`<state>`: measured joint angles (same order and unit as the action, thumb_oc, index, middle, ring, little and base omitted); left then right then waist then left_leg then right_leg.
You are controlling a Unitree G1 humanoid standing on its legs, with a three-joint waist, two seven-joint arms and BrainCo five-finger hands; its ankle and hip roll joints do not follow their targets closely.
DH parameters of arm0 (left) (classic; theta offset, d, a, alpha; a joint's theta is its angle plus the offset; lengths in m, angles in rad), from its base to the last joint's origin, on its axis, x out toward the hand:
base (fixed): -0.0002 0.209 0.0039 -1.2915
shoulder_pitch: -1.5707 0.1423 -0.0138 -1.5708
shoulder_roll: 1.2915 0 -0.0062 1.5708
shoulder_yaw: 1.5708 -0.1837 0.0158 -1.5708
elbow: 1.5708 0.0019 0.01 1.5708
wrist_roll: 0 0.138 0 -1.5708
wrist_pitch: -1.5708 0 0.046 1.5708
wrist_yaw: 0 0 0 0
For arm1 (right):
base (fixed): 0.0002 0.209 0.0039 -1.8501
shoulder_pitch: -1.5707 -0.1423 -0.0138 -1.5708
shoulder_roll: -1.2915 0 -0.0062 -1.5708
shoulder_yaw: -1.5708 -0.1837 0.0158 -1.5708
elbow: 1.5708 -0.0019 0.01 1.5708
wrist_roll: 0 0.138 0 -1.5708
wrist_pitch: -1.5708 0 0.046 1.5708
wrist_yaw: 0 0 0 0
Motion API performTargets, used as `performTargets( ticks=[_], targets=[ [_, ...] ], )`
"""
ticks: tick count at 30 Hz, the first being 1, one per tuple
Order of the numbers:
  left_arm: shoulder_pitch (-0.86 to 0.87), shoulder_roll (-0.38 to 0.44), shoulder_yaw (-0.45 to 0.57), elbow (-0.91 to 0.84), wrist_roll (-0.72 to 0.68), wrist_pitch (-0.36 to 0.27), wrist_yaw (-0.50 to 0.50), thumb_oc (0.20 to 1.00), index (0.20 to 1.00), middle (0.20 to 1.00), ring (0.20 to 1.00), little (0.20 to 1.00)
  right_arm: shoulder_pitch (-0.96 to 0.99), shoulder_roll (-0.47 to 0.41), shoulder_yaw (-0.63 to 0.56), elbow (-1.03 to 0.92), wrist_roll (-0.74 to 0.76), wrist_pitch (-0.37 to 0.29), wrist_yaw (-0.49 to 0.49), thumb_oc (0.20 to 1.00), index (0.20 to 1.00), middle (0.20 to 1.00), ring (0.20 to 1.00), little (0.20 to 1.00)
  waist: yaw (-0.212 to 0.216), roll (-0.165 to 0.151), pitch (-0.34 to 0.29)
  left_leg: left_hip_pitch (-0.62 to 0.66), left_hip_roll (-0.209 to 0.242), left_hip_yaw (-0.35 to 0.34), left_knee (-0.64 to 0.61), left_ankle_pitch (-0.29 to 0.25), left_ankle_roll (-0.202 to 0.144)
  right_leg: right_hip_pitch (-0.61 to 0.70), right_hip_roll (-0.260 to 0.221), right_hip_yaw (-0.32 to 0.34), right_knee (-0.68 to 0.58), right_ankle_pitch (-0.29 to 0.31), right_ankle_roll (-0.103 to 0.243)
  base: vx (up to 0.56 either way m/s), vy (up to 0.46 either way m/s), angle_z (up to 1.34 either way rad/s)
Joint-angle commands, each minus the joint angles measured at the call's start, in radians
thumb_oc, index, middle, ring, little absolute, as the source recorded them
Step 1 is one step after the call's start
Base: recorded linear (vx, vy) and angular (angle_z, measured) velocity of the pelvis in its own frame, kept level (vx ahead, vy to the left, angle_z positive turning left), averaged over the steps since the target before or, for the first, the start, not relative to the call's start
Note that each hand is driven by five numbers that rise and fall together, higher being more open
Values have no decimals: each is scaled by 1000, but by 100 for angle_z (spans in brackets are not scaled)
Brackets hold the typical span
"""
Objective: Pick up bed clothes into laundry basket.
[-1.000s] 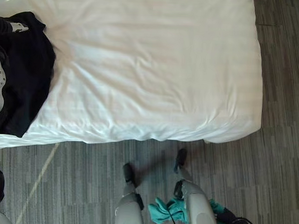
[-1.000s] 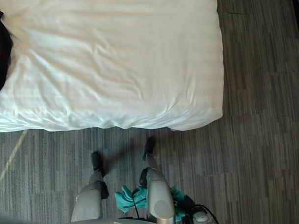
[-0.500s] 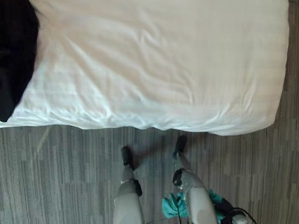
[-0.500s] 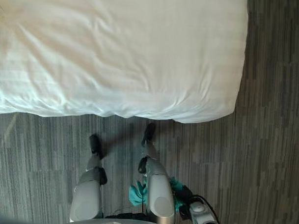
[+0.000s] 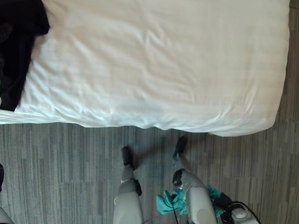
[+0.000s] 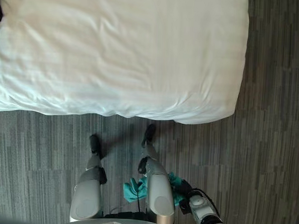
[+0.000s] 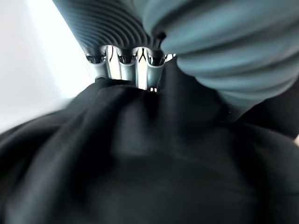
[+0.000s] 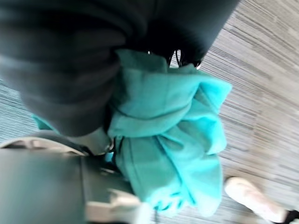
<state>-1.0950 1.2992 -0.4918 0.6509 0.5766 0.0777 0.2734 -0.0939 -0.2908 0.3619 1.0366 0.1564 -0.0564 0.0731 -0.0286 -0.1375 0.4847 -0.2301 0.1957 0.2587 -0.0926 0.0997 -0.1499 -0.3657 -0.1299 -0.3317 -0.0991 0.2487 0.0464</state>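
A black garment (image 5: 17, 43) lies bunched on the bed at the left, by my left arm. In the left wrist view my left hand's fingers (image 7: 122, 65) dig into this black garment (image 7: 140, 163), which bulges up against the palm. A teal cloth (image 5: 171, 203) hangs low beside my right leg, bunched in my right hand (image 5: 224, 212). The right wrist view has the same teal cloth (image 8: 163, 140) hanging in folds from under the hand's dark cover (image 8: 70, 56).
The bed (image 5: 156, 63) with its rumpled white cover spans the upper part of the eye views; its front edge (image 6: 139, 114) runs just ahead of me. Grey striped carpet (image 5: 64, 173) lies in front and to the right. A pale shoe (image 8: 252, 196) rests on the floor.
The camera has swung, so the bed sits differently in the picture. The black garment still reaches nearly to the bed's front edge. The teal cloth stays in my right hand.
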Motion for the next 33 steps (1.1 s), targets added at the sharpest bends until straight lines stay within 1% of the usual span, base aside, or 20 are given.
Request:
performTargets(
  ticks=[1, 3, 5, 6, 8, 9, 12, 14, 16, 19, 21, 23, 26, 27, 28, 29, 30, 31, 32, 33],
  targets=[
    [22, -10, 30, -71, -51, -44, 146, 200, 200, 200, 200, 200, 88, -21, -18, 47, -22, 6, 2, 200, 200, 200, 200, 200, -43, 49, -150, 17, -25, 15, 5, -39, -6, 161, -171, 24, 24, -56, 215, 131, 173, -3],
    [64, -67, 94, -206, -137, -95, 156, 200, 200, 200, 200, 200, 116, -12, -27, 42, -63, 9, -13, 200, 200, 200, 200, 200, -50, 61, -167, 73, -36, 36, 5, -47, 9, 195, -170, 13, 67, -86, 215, 55, 135, -5],
    [306, -147, 284, -383, -243, -174, 149, 200, 200, 200, 200, 200, 122, 2, -36, 58, -127, 10, -30, 200, 200, 200, 200, 200, -25, 82, -175, 129, -20, 96, 7, -48, 21, 229, -190, -65, 160, -130, 206, -100, 141, -15],
    [446, -256, 382, -553, -298, -216, 130, 200, 200, 200, 200, 200, 87, 4, -85, 83, -149, 31, -61, 200, 200, 200, 200, 200, 6, 84, -204, 158, -6, 153, 18, -37, 32, 271, -220, -157, 236, -150, 190, -139, 126, -36],
    [601, -376, 474, -714, -371, -252, 81, 200, 200, 200, 200, 200, 22, -32, -137, 97, -141, 43, -88, 200, 200, 200, 200, 200, 33, 88, -246, 184, 1, 209, 23, -26, 42, 333, -237, -208, 277, -161, 181, -105, 26, -105],
    [608, -377, 481, -719, -371, -251, 79, 200, 200, 200, 200, 200, 22, -34, -135, 97, -141, 43, -88, 200, 200, 200, 200, 200, 32, 89, -246, 186, 1, 211, 23, -26, 42, 334, -237, -206, 278, -161, 181, -85, -29, -166],
    [735, -531, 496, -832, -505, -299, 8, 200, 200, 200, 200, 200, -49, -69, -162, 54, -169, 44, -117, 200, 200, 200, 200, 200, 70, 80, -306, 211, 1, 260, 22, -29, 47, 434, -255, -255, 291, -161, 192, -58, -36, -118],
    [841, -641, 491, -892, -561, -307, -47, 200, 200, 200, 200, 200, -126, -118, -190, -48, -192, 41, -148, 200, 200, 200, 200, 200, 111, 81, -345, 224, 21, 354, 25, -4, 46, 501, -296, -342, 260, -103, 204, -154, -182, -164],
    [882, -677, 481, -899, -565, -300, -56, 200, 200, 200, 200, 200, -148, -139, -195, -113, -203, 45, -164, 200, 200, 200, 200, 200, 118, 85, -357, 233, 36, 390, 26, 12, 39, 515, -304, -361, 237, -81, 207, -140, -233, -186],
    [919, -733, 424, -857, -602, -282, -87, 200, 200, 200, 200, 200, -214, -204, -205, -251, -216, 42, -202, 200, 200, 200, 200, 200, 113, 100, -378, 245, 84, 441, 28, 57, 11, 514, -272, -341, 176, -106, 205, -82, -251, -151],
    [965, -789, 358, -818, -642, -273, -112, 200, 200, 200, 200, 200, -292, -265, -186, -379, -256, 29, -229, 200, 200, 200, 200, 200, 86, 126, -387, 256, 146, 470, 31, 114, -21, 500, -208, -303, 112, -191, 181, -82, -382, -136],
    [990, -825, 322, -792, -651, -270, -119, 200, 200, 200, 200, 200, -337, -316, -178, -461, -273, 19, -244, 200, 200, 200, 200, 200, 69, 152, -389, 261, 190, 484, 32, 153, -50, 494, -164, -282, 76, -215, 166, -57, -302, -74],
    [998, -860, 304, -767, -637, -266, -113, 200, 200, 200, 200, 200, -360, -347, -164, -554, -290, 8, -256, 200, 200, 200, 200, 200, 58, 179, -387, 279, 217, 491, 34, 165, -64, 493, -125, -258, 42, -232, 149, 21, -202, -127],
    [988, -886, 267, -722, -636, -258, -90, 200, 200, 200, 200, 200, -386, -355, -121, -633, -327, -7, -260, 200, 200, 200, 200, 200, 65, 181, -365, 268, 223, 396, 85, 164, -75, 494, -92, -213, 29, -264, 137, 87, -237, -97],
    [985, -888, 267, -718, -636, -261, -88, 200, 200, 200, 200, 200, -386, -356, -121, -637, -329, -4, -260, 200, 200, 200, 200, 200, 65, 183, -363, 267, 227, 397, 92, 162, -75, 494, -90, -212, 29, -264, 135, 96, -221, -114],
    [982, -895, 265, -700, -628, -259, -66, 200, 200, 200, 200, 200, -391, -351, -101, -685, -355, -10, -265, 200, 200, 200, 200, 200, 83, 179, -342, 231, 199, 301, 137, 135, -46, 479, -80, -189, 43, -265, 121, 62, -152, -170],
    [994, -899, 267, -682, -624, -258, -48, 200, 200, 200, 200, 200, -391, -353, -85, -730, -373, -16, -257, 200, 200, 200, 200, 200, 108, 161, -329, 215, 134, 148, 146, 54, -19, 465, -80, -135, 62, -281, 113, 234, -359, -244],
    [1005, -914, 256, -647, -627, -257, -34, 200, 200, 200, 200, 200, -395, -333, -59, -781, -391, -27, -249, 200, 200, 200, 200, 200, 141, 141, -323, 213, 22, -31, 150, -63, 19, 454, -50, -41, 63, -306, 93, 222, -282, -220],
    [1004, -914, 256, -645, -626, -258, -33, 200, 200, 200, 200, 200, -394, -332, -60, -782, -391, -26, -249, 200, 200, 200, 200, 200, 141, 140, -323, 210, 21, -30, 153, -62, 22, 451, -52, -40, 64, -303, 94, 358, -365, -207],
    [988, -925, 239, -631, -626, -246, -30, 200, 200, 200, 200, 200, -393, -316, -37, -797, -426, -27, -261, 200, 200, 200, 200, 200, 156, 133, -316, 187, -45, -86, 171, -95, 36, 475, -23, 4, 51, -324, 83, 271, -197, -155]
  ],
)
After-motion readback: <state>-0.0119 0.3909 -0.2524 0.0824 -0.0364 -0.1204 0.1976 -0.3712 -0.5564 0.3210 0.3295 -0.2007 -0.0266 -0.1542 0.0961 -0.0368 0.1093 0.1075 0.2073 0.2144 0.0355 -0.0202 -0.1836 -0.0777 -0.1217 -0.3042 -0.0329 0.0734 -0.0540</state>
